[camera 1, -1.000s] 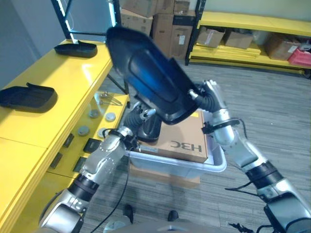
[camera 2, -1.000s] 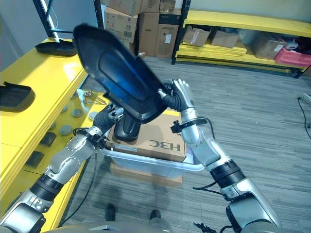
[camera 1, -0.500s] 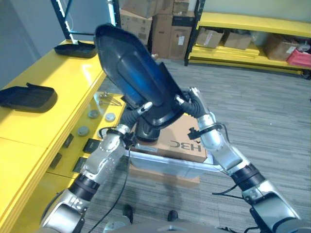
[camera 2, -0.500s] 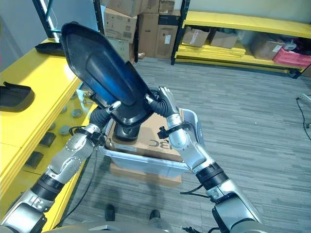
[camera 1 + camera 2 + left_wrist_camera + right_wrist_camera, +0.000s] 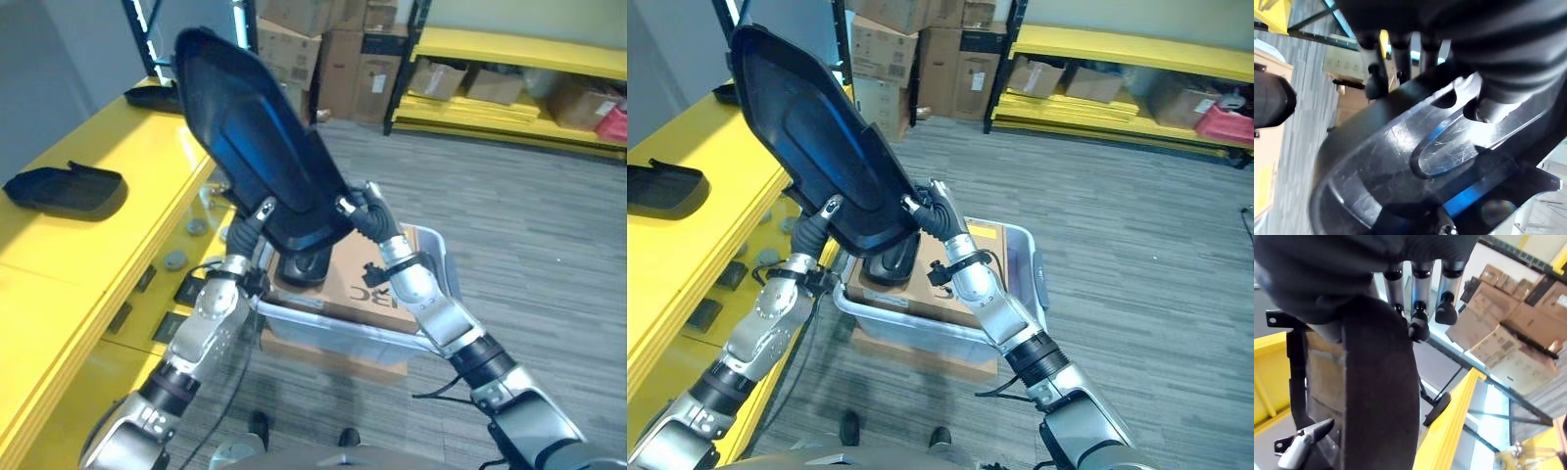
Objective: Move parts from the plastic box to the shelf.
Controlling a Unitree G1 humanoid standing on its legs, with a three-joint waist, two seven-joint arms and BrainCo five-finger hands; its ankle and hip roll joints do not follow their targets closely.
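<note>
Black part [image 5: 257, 157] was clasped at its near end by the left hand [image 5: 247, 232] and the right hand [image 5: 364, 212]. To reach the yellow shelf [image 5: 93, 245] on the left well, both hands needed to move together and keep it level.

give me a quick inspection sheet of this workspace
surface: yellow shelf, glossy top
job's things: large black moulded plastic part held up over clear plastic box; two small black parts already on the shelf
clutter: brown cardboard carton and another black part in the box
hands: left hand and right hand gripping the large part's lower edge
cables: thin black ones along both arms
surroundings: grey floor, yellow racking with cardboard boxes
</note>
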